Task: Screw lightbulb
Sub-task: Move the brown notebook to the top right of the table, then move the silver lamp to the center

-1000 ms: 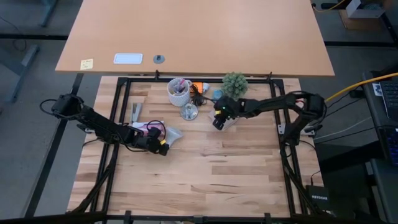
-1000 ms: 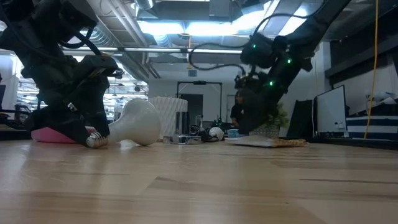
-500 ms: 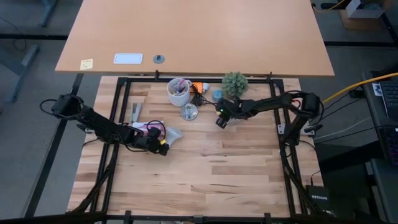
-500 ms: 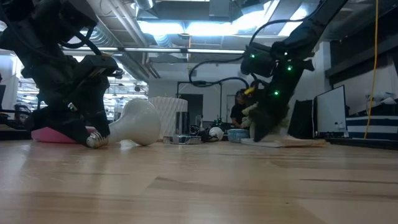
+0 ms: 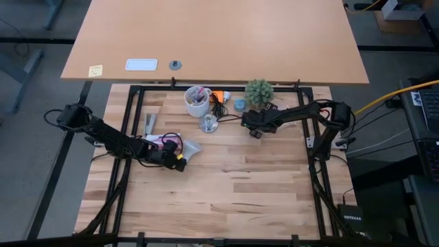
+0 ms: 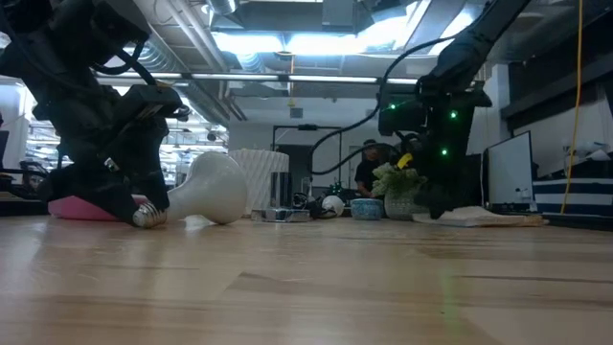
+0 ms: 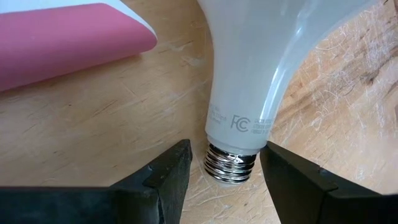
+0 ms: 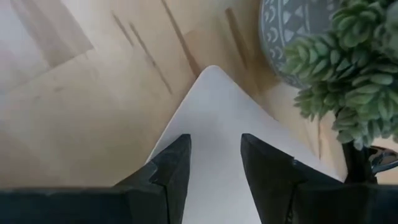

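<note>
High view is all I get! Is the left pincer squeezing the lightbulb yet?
Observer: Not yet. The left wrist view shows the left pincer open, with the lightbulb and its metal screw base between the fingers.
Operator: Is it standing up?
Observer: No. In the low view it lies on its side on the table, beside a pink thing.
Operator: And the right pincer?
Observer: The right pincer is open too, over the corner of a white sheet next to the potted plant.
</note>
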`<state>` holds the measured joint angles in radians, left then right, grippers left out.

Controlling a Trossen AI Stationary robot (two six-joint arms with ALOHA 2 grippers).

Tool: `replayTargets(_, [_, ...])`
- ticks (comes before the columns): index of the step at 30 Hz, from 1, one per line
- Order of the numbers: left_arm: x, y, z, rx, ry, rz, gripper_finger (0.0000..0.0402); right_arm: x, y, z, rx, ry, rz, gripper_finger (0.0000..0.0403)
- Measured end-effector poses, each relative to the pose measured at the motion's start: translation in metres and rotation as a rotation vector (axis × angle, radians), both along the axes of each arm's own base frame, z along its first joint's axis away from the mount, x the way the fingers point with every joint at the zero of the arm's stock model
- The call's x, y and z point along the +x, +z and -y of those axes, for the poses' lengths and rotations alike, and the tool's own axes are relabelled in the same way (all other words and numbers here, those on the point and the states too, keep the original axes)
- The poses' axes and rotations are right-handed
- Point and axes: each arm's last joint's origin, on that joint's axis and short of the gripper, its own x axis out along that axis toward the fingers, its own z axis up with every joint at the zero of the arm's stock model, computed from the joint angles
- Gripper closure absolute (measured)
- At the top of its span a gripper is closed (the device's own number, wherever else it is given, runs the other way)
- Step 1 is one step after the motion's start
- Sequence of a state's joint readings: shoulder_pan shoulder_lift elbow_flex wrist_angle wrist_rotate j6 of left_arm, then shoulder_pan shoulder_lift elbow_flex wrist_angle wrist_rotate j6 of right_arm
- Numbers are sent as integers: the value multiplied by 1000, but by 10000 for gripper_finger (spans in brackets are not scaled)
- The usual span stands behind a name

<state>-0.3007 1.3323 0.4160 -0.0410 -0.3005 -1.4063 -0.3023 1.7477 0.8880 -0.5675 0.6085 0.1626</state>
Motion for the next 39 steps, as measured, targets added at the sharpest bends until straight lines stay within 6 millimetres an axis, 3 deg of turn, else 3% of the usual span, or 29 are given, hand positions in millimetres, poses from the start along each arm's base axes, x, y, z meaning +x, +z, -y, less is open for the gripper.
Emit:
replayTargets(14, [0, 0, 0, 0, 0, 0, 215, 9, 26, 1, 42, -28, 46, 253])
replayTargets(24, [0, 0, 0, 0, 0, 0, 215, -4, 79, -3, -12, 6, 224, 253])
replayTargets(39, [0, 0, 0, 0, 0, 0, 215, -32, 155, -14, -109, 191, 518, 253])
